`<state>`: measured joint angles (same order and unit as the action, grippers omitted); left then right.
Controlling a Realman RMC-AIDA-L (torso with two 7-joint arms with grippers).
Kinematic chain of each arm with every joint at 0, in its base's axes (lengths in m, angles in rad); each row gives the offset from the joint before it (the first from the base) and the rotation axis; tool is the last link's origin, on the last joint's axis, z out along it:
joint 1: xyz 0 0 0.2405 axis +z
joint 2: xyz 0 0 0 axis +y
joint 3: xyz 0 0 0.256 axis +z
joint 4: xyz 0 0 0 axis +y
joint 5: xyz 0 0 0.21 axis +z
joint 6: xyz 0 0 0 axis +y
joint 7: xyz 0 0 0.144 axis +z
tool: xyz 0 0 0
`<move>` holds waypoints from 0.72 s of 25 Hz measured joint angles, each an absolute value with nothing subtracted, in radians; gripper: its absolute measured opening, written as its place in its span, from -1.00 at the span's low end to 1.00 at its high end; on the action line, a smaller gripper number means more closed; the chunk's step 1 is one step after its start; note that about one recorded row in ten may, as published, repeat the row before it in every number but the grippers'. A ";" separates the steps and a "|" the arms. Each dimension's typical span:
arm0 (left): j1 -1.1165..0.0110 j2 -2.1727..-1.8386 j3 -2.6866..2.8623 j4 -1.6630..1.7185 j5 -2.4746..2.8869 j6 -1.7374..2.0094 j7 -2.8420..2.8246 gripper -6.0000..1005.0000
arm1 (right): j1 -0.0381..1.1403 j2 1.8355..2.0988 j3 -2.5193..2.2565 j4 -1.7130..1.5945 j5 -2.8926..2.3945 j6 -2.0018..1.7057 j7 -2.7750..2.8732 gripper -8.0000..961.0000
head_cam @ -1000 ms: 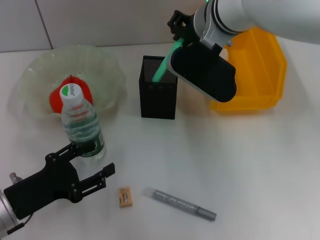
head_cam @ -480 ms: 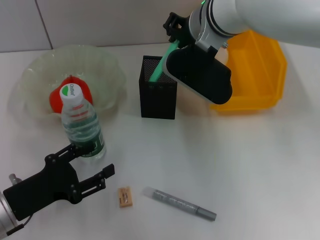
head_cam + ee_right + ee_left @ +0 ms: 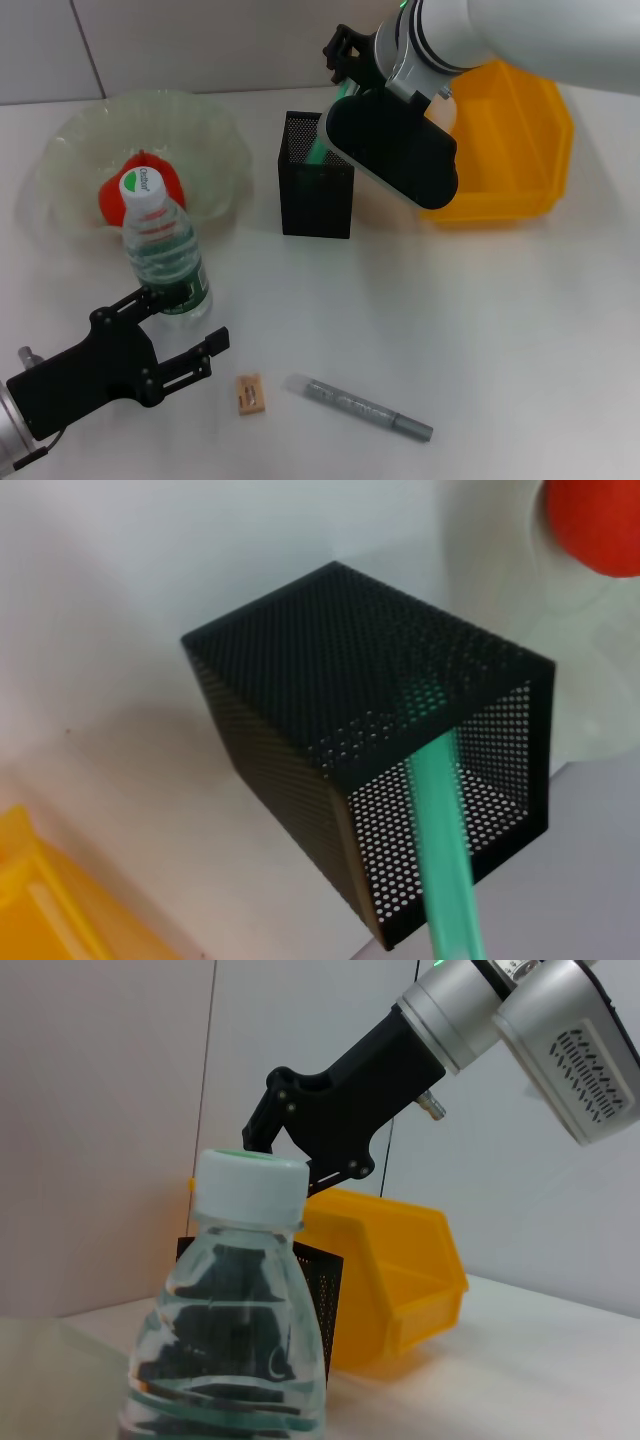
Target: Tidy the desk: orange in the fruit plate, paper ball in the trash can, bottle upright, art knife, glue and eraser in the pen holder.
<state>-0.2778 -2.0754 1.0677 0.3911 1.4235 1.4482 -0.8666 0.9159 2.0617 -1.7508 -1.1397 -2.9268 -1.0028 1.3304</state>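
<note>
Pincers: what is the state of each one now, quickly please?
Left pincer: open, empty, beside the bottle.
Right pincer: over the pen holder; nearly closed on the green tool.

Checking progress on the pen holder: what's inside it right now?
A green stick-like tool slants into the pen holder. Its lower end is hidden behind the mesh.

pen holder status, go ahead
Right gripper above the pen holder, green knife going in tip first. Left gripper open beside the upright bottle. Eraser and grey stick on desk.
</note>
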 joint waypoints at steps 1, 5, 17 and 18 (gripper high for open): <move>-0.278 -2.075 1.068 0.391 1.424 1.448 -0.867 0.56 | 0.916 2.062 -1.751 -1.143 -2.927 -1.005 1.334 -0.54; -0.280 -2.075 1.068 0.391 1.421 1.446 -0.867 0.56 | 0.914 2.058 -1.748 -1.158 -2.927 -1.010 1.349 -0.39; -0.282 -2.072 1.069 0.399 1.414 1.453 -0.867 0.56 | 0.797 2.078 -1.465 -1.502 -2.751 -1.110 1.504 0.03; -0.282 -2.071 1.069 0.400 1.414 1.456 -0.866 0.56 | 0.775 2.079 -1.430 -1.539 -2.686 -1.113 1.518 0.03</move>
